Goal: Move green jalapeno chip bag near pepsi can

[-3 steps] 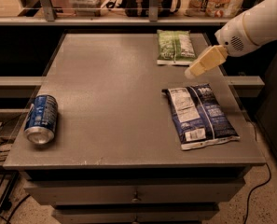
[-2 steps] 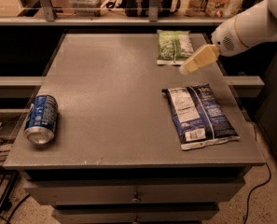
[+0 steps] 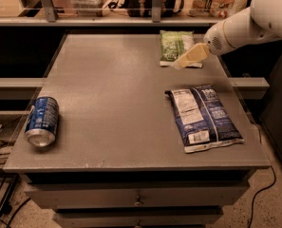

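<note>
Green jalapeno chip bag [image 3: 173,45] lies flat by the far edge of the desk [image 3: 112,80], toward the far-right corner. The gripper [image 3: 178,63] sits over the bag's near-right corner, arm coming in from the right. You can't tell how wide it is set from this angle, or whether it touches the bag.

Risks, as a guess: you're at the corner, not the middle. A pinch there may catch only the sealed edge, so the crinkly bag slips or gets shoved off the far edge. Come in too low and you just slide it.

Pepsi can [image 3: 42,121] lies on its side near the front-left corner, well apart. It may roll if you bump it when placing. Keep clear of the blue chip bag [image 3: 202,118] by the right edge.

Versus a second ago: the gripper has shifted left and farther back, over the green bag. Bags and can unmoved.
</note>
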Motion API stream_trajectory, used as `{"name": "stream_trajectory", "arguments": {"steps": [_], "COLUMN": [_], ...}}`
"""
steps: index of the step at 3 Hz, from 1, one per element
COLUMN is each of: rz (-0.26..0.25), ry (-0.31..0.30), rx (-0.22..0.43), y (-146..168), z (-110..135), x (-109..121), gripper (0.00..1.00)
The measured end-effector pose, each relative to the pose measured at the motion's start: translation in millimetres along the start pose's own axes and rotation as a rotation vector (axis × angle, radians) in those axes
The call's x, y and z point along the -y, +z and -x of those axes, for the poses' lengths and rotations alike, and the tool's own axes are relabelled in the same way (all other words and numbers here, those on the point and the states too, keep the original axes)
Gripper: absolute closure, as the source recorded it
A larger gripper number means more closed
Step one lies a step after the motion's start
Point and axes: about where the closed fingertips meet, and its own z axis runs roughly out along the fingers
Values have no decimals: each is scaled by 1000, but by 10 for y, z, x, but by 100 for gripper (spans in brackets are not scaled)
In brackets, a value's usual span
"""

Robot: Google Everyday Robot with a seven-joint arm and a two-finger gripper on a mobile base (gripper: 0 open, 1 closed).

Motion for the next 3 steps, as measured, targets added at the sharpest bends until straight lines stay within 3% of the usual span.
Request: {"name": "stream_trajectory", "arguments": {"steps": [2,3], "rz": [9,16], "ry": [45,47], "rx": [4,-3], "y": [452,596], "z": [29,54], "x": [339,398], "gripper": [0,17]}}
